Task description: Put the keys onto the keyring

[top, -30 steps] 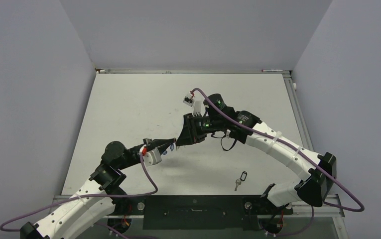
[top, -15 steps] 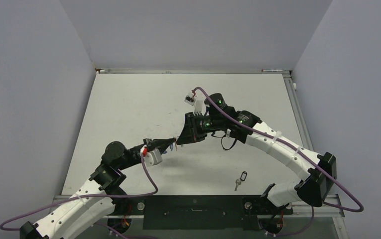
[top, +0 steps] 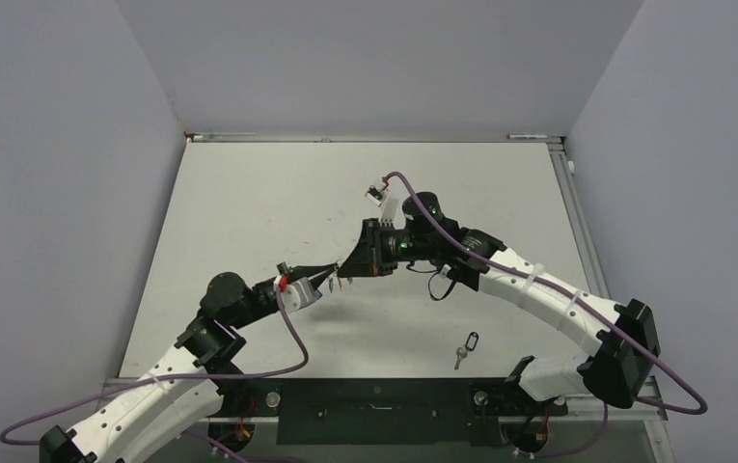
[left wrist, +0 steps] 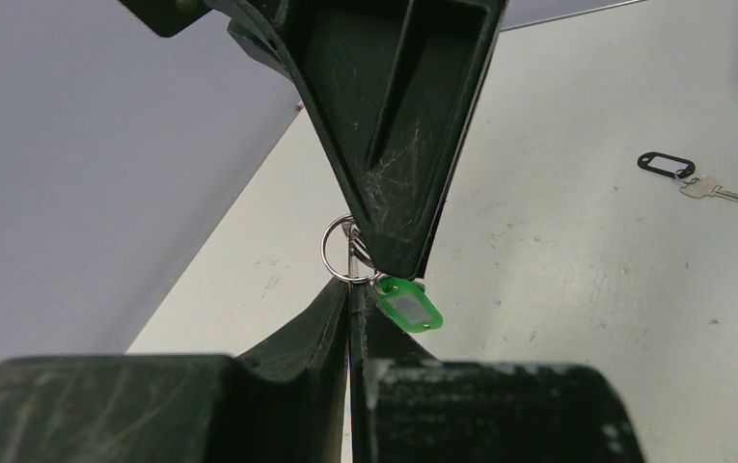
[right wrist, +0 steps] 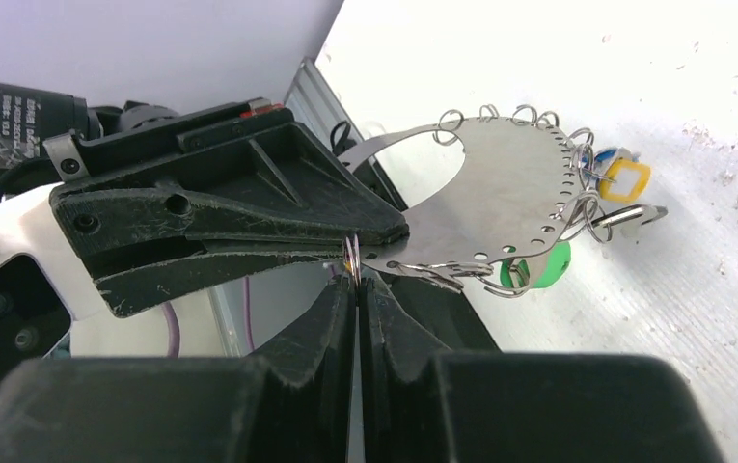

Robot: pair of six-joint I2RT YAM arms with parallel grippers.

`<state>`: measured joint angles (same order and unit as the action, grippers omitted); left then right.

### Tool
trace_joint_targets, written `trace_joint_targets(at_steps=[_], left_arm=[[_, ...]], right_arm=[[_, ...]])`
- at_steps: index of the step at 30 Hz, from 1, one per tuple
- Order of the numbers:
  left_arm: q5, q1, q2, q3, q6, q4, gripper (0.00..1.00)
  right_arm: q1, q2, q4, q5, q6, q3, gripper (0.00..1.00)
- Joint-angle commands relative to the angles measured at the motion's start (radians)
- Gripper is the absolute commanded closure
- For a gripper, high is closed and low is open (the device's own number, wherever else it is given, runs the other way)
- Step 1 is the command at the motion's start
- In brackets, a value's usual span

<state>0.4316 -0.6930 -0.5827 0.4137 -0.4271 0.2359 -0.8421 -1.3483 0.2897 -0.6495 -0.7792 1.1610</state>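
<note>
Since the left gripper (left wrist: 350,286) is clamping the keyring (right wrist: 509,193) mid-air and the right gripper (right wrist: 357,280) is pinching shut on the little ring (left wrist: 339,249) by the green tag (left wrist: 408,307), I'm betting on slow twisting, no yanking

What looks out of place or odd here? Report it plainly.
One key with a black tag lies alone on the table near the right arm's base, apart from the keyring, which is held up where both arms' shut jaws meet, the other tagged keys hanging from it. Nothing looks spilled or damaged.
</note>
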Motion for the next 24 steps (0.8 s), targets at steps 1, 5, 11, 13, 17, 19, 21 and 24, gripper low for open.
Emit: trace_joint_targets(at_steps=[1,5,11,13,17,19,21,24], left_arm=[[0.037,-0.023,0.004,0.006,0.088,0.197,1.0],[0.015,-0.023,-0.002,0.0,0.15,0.244,1.0],[0.003,-0.022,-0.002,-0.019,0.23,0.332,1.0],[0.021,-0.022,-0.002,-0.026,0.237,0.353,1.0],[0.042,-0.022,0.005,-0.036,0.222,0.359,1.0],[0.02,-0.023,0.017,-0.038,0.209,0.349,1.0],[-0.01,-0.021,0.029,-0.039,0.2,0.34,1.0],[-0.037,-0.022,0.038,-0.036,0.179,0.319,1.0]], right_arm=[[-0.038,0.043,-0.249,0.158,-0.129,-0.078,0.95],[-0.08,0.087,-0.386,0.317,-0.184,-0.155,0.95],[-0.135,0.09,-0.481,0.489,-0.207,-0.193,0.95],[-0.152,0.071,-0.513,0.516,-0.22,-0.193,0.95],[-0.162,0.032,-0.567,0.495,-0.235,-0.18,0.93],[-0.163,0.014,-0.532,0.443,-0.2,-0.14,0.81],[-0.162,0.017,-0.484,0.397,-0.172,-0.113,0.67],[-0.147,0.061,-0.383,0.343,-0.118,-0.093,0.51]])
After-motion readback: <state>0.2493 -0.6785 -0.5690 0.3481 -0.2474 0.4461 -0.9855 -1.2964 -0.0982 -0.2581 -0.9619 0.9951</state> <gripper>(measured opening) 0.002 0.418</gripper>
